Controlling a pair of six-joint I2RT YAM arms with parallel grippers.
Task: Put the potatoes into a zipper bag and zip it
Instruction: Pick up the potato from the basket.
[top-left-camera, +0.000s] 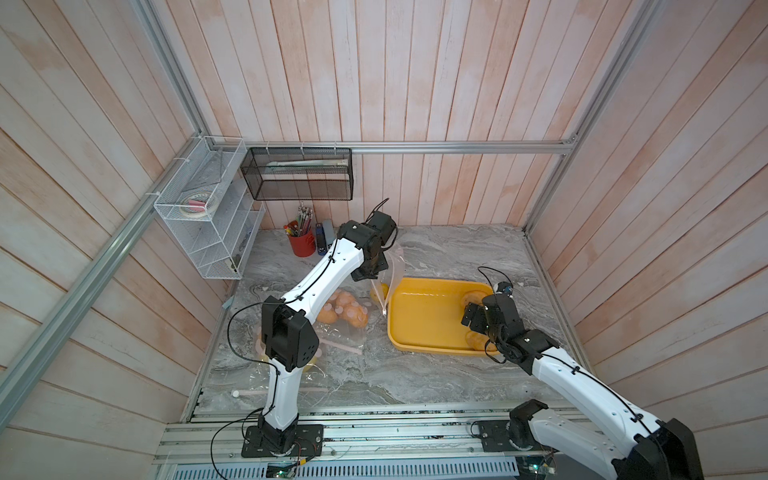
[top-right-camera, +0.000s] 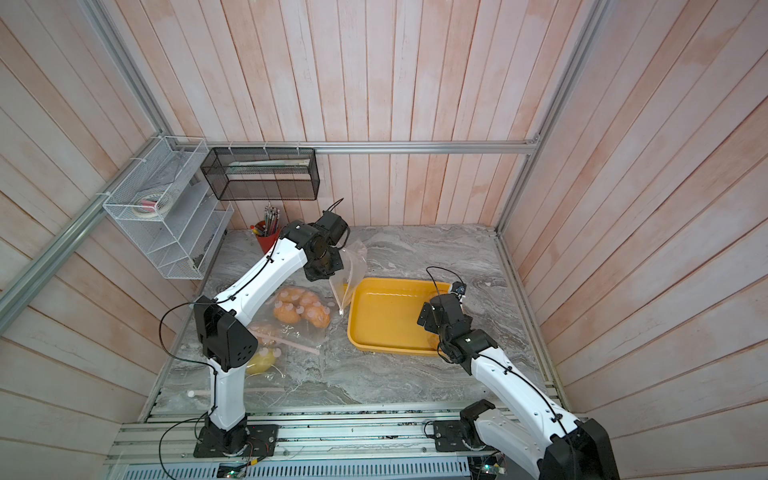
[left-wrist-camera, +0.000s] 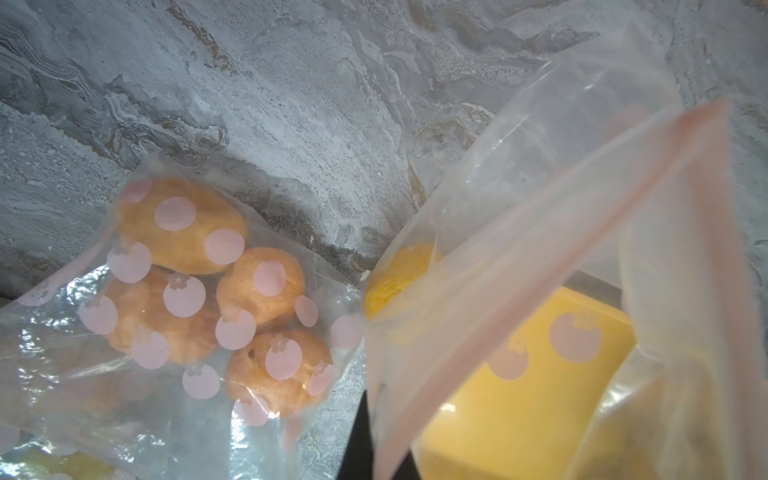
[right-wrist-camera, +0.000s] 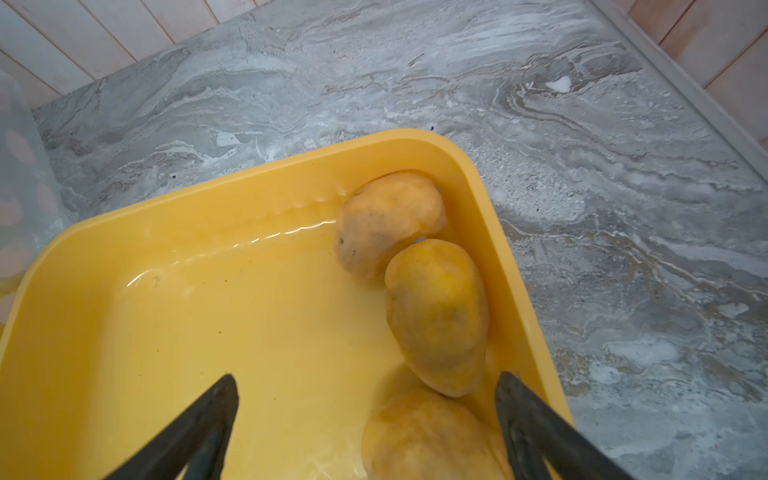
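Potatoes, bagged: four tan-orange ones (left-wrist-camera: 216, 286) lie on the table in a clear bag (top-left-camera: 340, 328) printed with pink fruit shapes, under the left arm; in both top views another bag nearer the arm's base holds a yellow one (top-right-camera: 262, 361).
Left gripper (top-left-camera: 368, 272): clenched on the pink zip edge of a second clear bag (left-wrist-camera: 540, 257), held up so it hangs just beside the tray's far-left corner; its mouth is not clearly spread.
Potato in hanging bag: one yellow piece (left-wrist-camera: 399, 278) shows through the film low down; I cannot tell for certain whether it lies inside or behind the bag.
Tray (right-wrist-camera: 166, 316): yellow, mostly bare, three potatoes left against its right wall.
Loose potatoes: far one (right-wrist-camera: 386, 220), middle one (right-wrist-camera: 436, 316) and near one (right-wrist-camera: 424, 436) touch in a row.
Right gripper (right-wrist-camera: 365, 415): released, jaws wide, hovering over the near potato, nothing held.
Step in hand: by my reading, fetching the next potato from the tray for the hanging bag.
Next move calls for: lowering the open jaws around the near potato without jamming a finger against the tray wall, then carrying it across to a bag mouth that must gape enough to take it.
Writing: no brand, label or readable text anywhere; only the pink fruit print on the bags.
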